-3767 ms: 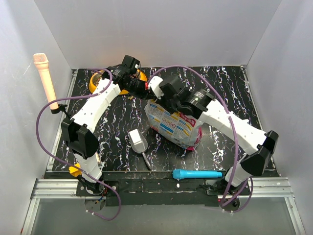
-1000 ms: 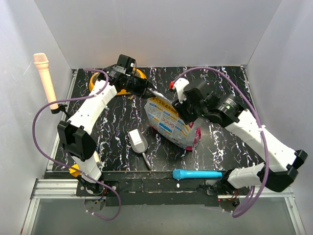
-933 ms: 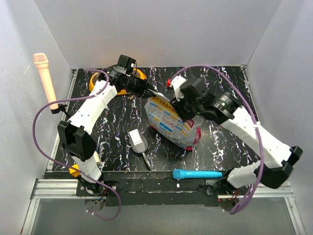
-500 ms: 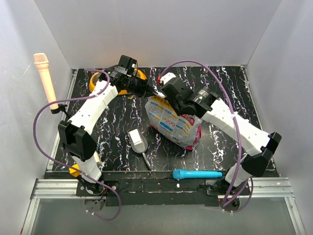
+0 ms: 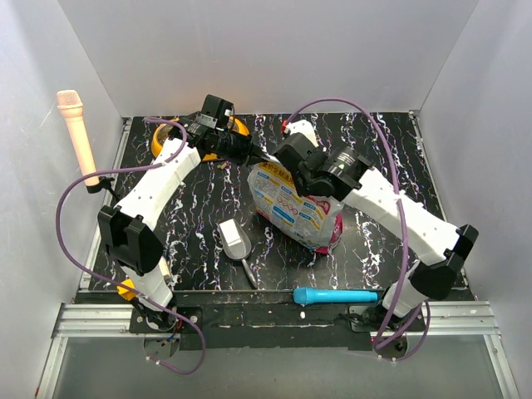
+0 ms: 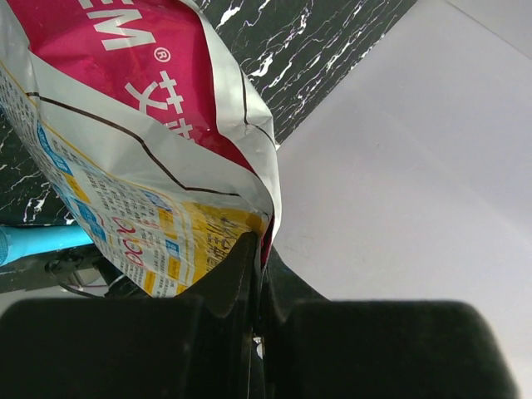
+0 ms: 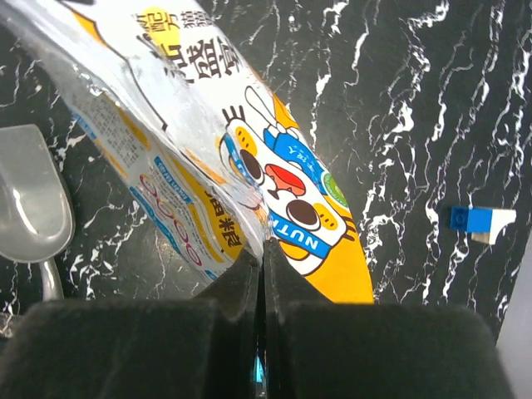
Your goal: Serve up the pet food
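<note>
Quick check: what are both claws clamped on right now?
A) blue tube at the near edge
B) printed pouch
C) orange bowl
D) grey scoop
B: each wrist view shows the top edge of the printed pouch pinched between closed fingers, at the left claw and the right claw. The scoop lies apart from both on the table.

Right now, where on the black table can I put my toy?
Bare: the far right corner of the table, past the right arm; also the strip between left arm and scoop. Crowded: the middle, where both arms meet the pouch.
</note>
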{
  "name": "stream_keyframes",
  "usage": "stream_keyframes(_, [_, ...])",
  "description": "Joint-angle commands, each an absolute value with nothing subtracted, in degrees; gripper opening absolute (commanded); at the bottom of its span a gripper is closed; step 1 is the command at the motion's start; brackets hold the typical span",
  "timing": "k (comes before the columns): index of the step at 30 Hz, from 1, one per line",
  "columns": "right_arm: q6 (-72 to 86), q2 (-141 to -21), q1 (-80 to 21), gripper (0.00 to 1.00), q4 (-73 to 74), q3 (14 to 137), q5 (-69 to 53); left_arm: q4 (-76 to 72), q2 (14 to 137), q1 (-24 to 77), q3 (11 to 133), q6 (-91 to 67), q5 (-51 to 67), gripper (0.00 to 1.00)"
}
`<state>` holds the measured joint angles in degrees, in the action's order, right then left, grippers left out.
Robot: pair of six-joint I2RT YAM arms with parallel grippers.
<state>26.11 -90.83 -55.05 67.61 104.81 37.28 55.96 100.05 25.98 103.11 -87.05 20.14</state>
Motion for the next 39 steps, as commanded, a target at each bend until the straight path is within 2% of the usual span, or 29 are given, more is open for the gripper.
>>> stream_keyframes(1, [15.7, -82.7, -53.0, 0.02, 60.6, 102.1, 36.0, 54.1, 95.1, 25.3, 102.3, -87.9, 20.1, 0.0])
stream_keyframes(2, [14.3, -81.8, -52.8, 0.08, 60.0, 101.3, 34.9, 54.0, 95.0, 25.3, 102.3, -88.0, 20.1, 0.0])
stream_keyframes(3, [13.0, -81.2, -52.6, 0.23, 59.9, 100.7, 33.6, 53.9, 94.8, 25.3, 102.1, -88.1, 20.1, 0.0])
stream_keyframes(5, [12.0, -80.6, -52.4, 0.39, 61.0, 100.3, 31.1, 53.7, 94.7, 25.3, 102.0, -88.2, 20.1, 0.0])
stream_keyframes(9, [10.1, -78.5, -52.1, 0.51, 61.8, 98.6, 25.1, 53.5, 94.7, 25.3, 101.9, -88.5, 20.2, 0.0])
stream_keyframes(11, [9.8, -76.7, -52.1, 0.54, 61.7, 98.0, 22.9, 53.5, 94.7, 25.3, 102.0, -88.5, 20.5, 0.0])
stream_keyframes(12, [9.4, -75.8, -52.1, 0.55, 61.6, 98.0, 20.9, 53.5, 94.6, 25.3, 102.0, -88.5, 20.6, 0.04])
stream_keyframes(15, [8.3, -73.8, -52.1, 0.56, 60.6, 98.1, 14.7, 53.5, 94.1, 25.3, 101.9, -88.6, 20.6, 0.23])
stream_keyframes(16, [8.4, -73.0, -52.1, 0.56, 60.0, 97.8, 13.5, 53.5, 93.9, 25.3, 101.8, -88.6, 20.6, 0.32])
stream_keyframes(19, [8.0, -71.5, -52.1, 0.57, 57.7, 96.9, 8.6, 53.9, 93.7, 25.3, 101.5, -88.4, 21.1, 0.47])
stream_keyframes(21, [8.3, -71.3, -52.1, 0.57, 57.1, 97.2, 7.6, 54.6, 93.6, 25.3, 101.6, -88.2, 21.5, 0.53])
stream_keyframes(23, [8.7, -71.6, -52.1, 0.58, 57.2, 98.3, 7.9, 55.0, 93.3, 25.3, 101.7, -87.8, 21.6, 0.58])
stream_keyframes(31, [8.8, -73.8, -52.2, 0.59, 57.7, 101.9, 7.1, 58.1, 91.9, 25.3, 101.1, -86.6, 22.9, 0.66])
stream_keyframes(35, [9.6, -74.6, -52.1, 0.59, 57.7, 103.8, 7.8, 60.8, 89.6, 25.3, 100.4, -86.7, 23.4, 0.79])
stream_keyframes(39, [9.8, -74.6, -52.1, 0.59, 57.0, 104.5, 7.6, 61.3, 87.9, 25.3, 98.0, -87.3, 24.4, 0.8])
